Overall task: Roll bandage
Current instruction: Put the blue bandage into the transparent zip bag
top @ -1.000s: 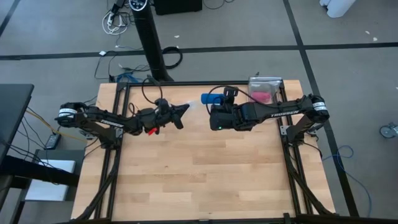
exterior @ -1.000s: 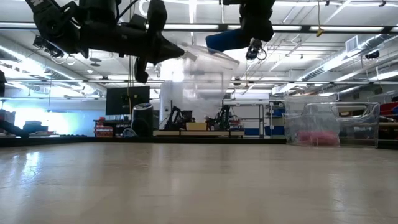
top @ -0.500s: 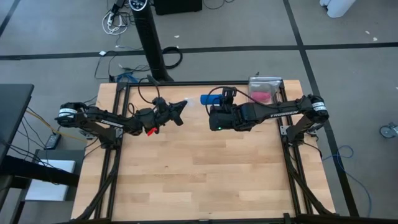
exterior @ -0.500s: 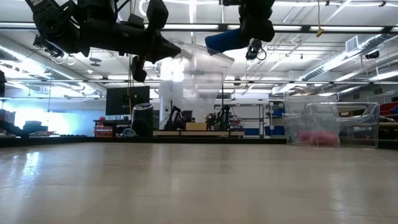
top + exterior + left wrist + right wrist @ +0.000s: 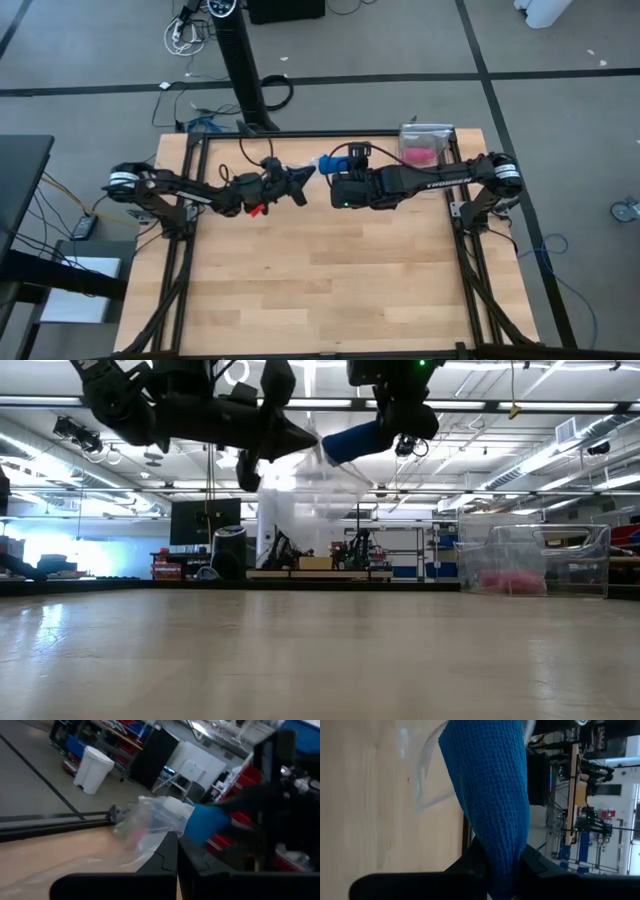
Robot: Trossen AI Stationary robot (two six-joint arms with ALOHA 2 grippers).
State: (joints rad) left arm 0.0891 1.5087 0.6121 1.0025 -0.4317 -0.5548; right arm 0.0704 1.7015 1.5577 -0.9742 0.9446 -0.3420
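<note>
My left wrist view blurs the bag (image 5: 150, 822); the bandage (image 5: 490, 795) hides my right fingertips.

Even daylight overhead; low view backlit by ceiling strips, arms silhouetted; left wrist view blurred.

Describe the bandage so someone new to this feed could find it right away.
Look above the far half of the table, where the two arms meet. The bandage is the bright blue roll clamped in the right gripper, with a clear bag round its end. The container behind holds pink instead.
</note>
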